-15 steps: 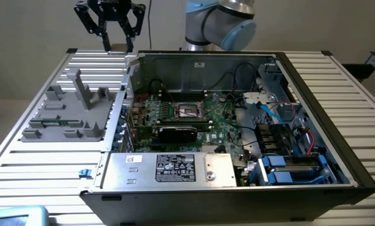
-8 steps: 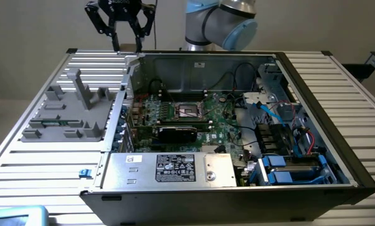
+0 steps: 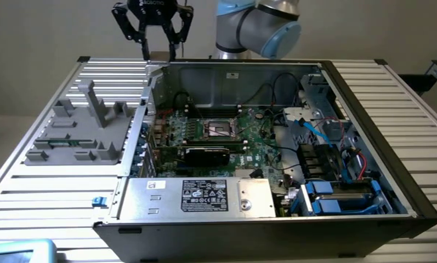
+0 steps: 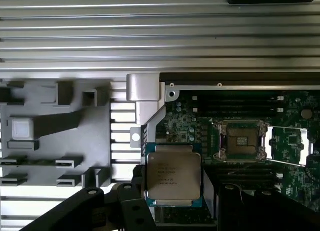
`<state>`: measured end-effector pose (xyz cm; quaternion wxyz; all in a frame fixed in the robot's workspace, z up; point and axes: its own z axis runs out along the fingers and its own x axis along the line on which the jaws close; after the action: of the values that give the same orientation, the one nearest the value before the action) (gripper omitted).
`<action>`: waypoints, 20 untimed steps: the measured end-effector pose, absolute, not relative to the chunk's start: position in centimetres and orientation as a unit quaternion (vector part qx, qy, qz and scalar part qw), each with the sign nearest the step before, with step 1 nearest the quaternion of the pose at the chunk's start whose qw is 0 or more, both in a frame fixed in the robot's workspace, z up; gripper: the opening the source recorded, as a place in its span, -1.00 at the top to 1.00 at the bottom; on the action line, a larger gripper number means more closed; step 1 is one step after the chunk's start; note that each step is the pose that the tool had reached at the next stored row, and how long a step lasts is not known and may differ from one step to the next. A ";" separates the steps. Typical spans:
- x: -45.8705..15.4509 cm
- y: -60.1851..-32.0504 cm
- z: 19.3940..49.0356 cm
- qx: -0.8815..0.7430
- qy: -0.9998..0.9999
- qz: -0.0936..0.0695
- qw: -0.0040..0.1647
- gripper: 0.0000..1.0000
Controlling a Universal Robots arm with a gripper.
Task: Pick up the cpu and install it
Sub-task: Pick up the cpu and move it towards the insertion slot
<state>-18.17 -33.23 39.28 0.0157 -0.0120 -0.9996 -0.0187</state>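
gripper [image 3: 158, 53] is clamped on the cpu [image 3: 159, 55] — fingers pinch it by two opposite edges, and it's off every surface. In the exterior view it hangs in the air over the far wall of the case [image 3: 393, 181], toward the exterior view's left, well above the motherboard [image 3: 259, 139].

Wrist view: cpu [image 4: 173, 177] faces the camera with its metal lid, flat between the dark fingers [image 4: 136, 185]. Several lines of print on the lid, too small to read. The socket [image 4: 243, 141] sits apart from it with its load plate [image 4: 290, 143] swung open and the contact field exposed.

Other writing:
- gripper body has white lettering at the frame edge, cut off, not legible
- power supply [image 3: 196, 197] carries a black label [image 3: 203, 195] with white text and marks, and a small white sticker next to it — neither readable

Black graphics card [image 3: 207, 155] sits just in front of the socket [image 3: 220, 129]. The grey fixture [image 3: 79, 131] lies on the slatted table [image 3: 43, 186] beside the case.
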 end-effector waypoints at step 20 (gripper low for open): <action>-15.0 -33.2 38.3 -0.015 -1.000 -0.020 -0.008 -0.09</action>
<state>-15.02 -33.23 38.26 -0.0077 -0.0149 -0.9997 -0.0204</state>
